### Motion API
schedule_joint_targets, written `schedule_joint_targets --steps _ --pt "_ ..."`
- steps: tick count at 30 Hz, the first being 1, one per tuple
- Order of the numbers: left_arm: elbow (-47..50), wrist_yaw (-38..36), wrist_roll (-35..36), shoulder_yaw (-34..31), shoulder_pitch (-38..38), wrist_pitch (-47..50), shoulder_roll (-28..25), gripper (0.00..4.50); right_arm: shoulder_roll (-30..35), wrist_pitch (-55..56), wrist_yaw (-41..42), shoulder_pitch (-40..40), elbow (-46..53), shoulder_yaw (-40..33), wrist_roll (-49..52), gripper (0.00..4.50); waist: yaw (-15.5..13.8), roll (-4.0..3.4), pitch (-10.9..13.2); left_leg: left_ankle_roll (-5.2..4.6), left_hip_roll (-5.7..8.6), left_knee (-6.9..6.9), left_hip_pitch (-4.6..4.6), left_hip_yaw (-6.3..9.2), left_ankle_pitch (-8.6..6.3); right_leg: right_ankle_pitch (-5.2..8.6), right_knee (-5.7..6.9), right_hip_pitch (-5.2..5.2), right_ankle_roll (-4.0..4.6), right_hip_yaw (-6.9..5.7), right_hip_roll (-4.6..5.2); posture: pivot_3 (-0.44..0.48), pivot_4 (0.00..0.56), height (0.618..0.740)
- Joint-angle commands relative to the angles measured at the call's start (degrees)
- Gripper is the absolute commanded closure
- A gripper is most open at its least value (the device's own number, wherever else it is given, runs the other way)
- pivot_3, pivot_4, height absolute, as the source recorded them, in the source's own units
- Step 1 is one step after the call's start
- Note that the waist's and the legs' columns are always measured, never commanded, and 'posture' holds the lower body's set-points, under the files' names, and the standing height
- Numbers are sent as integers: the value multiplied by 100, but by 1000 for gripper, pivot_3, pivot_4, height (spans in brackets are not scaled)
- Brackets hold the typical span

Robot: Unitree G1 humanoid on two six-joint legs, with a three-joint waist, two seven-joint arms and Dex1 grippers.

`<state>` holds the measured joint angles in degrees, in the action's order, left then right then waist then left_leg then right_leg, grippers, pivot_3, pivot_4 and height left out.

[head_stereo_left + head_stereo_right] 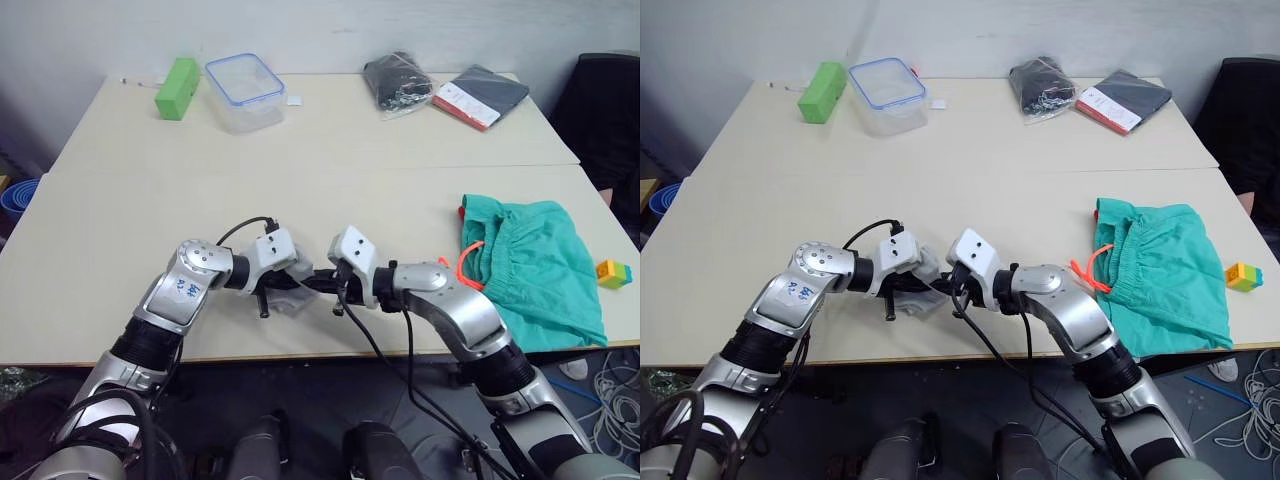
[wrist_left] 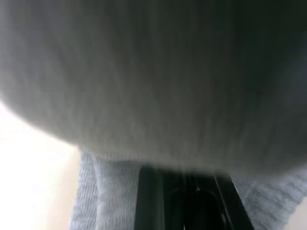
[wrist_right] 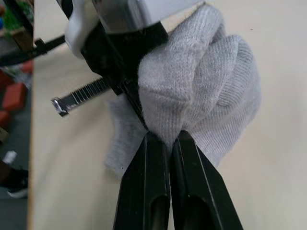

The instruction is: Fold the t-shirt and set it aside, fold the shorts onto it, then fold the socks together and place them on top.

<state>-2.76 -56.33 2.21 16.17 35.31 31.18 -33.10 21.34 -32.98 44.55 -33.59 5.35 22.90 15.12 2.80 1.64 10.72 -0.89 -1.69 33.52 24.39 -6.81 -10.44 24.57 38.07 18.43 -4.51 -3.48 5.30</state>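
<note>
Beige table [image 1: 120, 240] | right fingers [image 3: 158, 158] pinch socks [image 3: 211, 96] | left gripper [image 3: 117, 62] seemingly gripping

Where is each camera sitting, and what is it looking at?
Left and right eye views: on the head, looking down over the table; both arms show, grippers meeting at the socks.
Left wrist view: pressed close against grey sock knit.
Right wrist view: along the right gripper, pinched on the socks, facing the left gripper.
All share the socks.
</note>
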Motion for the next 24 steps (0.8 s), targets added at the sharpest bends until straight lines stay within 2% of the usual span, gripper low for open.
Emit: schedule_joint_targets --steps 1,7,12,15,19,24 --pt "166 156 -5 -232 -247 420 -261 4500 -40 557 268 -127 -207 194 -294 4473 27 2 1 0 0 0 0 0 0 0 0 -1 0 0 0 0 150 740" --pt "772 240 305 -694 -360 932 -499 4500 -79 1089 589 -191 -606 278 -615 4473 33 14 10 2 -1 0 0 1 1 0 0 0 0 -1 0 0 150 740" --pt "1178 -50 921 -1270 -361 1547 -959 4500 -98 1495 811 -234 -753 299 -816 4473 28 23 29 3 0 -4 2 2 0 0 -4 1 0 -2 0 0 150 740" --pt "1142 -198 1336 -1563 -85 1878 -1114 4500 -73 1856 886 -230 -827 377 -1040 4473 20 29 34 4 1 -4 3 2 0 0 -7 1 0 -3 1 0 150 740" --pt "1009 24 1637 -1612 446 2209 -848 4500 -124 2122 892 -213 -956 412 -1264 4473 -14 35 39 4 2 1 6 3 0 0 -7 0 0 -4 1 0 150 740" --pt "1101 240 1587 -990 776 2207 -317 4500 -179 2379 805 -240 -1176 447 -1615 4473 -72 35 39 3 2 12 6 4 0 -1 -4 -3 -2 -4 1 0 150 740"
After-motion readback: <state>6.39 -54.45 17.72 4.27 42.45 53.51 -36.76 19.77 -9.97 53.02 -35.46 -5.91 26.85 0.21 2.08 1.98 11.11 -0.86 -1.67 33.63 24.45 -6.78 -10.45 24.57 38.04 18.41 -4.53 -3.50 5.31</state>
